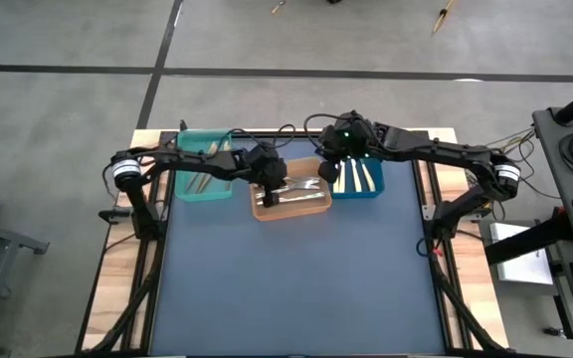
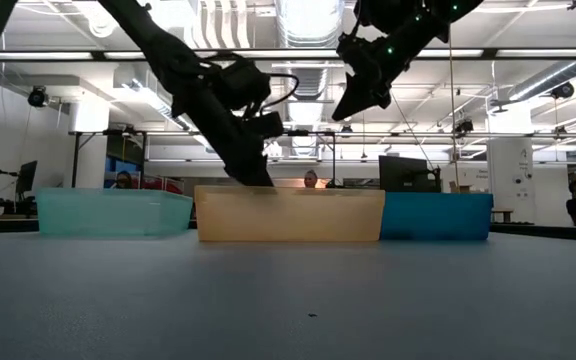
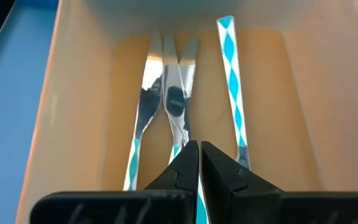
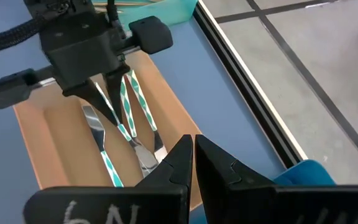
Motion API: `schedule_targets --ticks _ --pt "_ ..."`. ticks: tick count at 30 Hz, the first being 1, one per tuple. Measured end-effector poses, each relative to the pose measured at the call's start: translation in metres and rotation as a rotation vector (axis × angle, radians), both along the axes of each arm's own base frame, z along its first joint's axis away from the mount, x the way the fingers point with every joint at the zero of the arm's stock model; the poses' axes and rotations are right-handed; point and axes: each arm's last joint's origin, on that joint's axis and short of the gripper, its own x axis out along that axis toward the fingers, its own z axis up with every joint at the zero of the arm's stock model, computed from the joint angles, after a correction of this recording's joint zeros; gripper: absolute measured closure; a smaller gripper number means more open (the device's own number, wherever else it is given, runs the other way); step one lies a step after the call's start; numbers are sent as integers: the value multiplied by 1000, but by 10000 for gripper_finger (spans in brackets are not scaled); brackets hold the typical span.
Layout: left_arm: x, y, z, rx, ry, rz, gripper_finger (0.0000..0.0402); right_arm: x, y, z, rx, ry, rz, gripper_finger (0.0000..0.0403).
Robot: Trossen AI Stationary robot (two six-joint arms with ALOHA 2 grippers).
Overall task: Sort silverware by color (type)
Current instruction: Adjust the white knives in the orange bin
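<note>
Three bins stand in a row at the table's far side: teal (image 1: 189, 189), orange (image 1: 318, 206) and blue (image 1: 374, 191). Four pieces of silverware with teal-and-white striped handles (image 3: 232, 74) lie flat on the orange bin's floor. My left gripper (image 3: 199, 149) is shut and slants down into the orange bin's left end, its tips just over a middle piece (image 3: 178, 99). My right gripper (image 4: 193, 143) is shut and holds nothing. It hangs high above the gap between the orange and blue bins (image 2: 346, 112). My left gripper's shut fingertips (image 3: 188, 155) stand right over that middle piece's striped handle (image 3: 178, 150), coming slanting from above and running along it. The fingers hide the spot, so I cannot tell whether they touch it. The piece lies flat on the bin floor.
Pale-handled pieces lie in the blue bin (image 1: 358, 177) and gold-looking ones in the teal bin (image 1: 203, 181). The blue mat (image 1: 296, 288) stretches toward the near edge. People and desks show in the room beyond the table.
</note>
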Motion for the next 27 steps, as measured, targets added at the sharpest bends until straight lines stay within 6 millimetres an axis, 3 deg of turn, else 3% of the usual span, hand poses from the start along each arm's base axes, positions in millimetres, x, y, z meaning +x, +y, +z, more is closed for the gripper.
schedule_targets --ticks 19,27 --pt "32 0 -6 14 -1 37 401 -3 1 -18 0 -57 -32 394" --pt "49 -2 -26 50 108 36 401 -6 1 -22 -6 -82 -41 394"
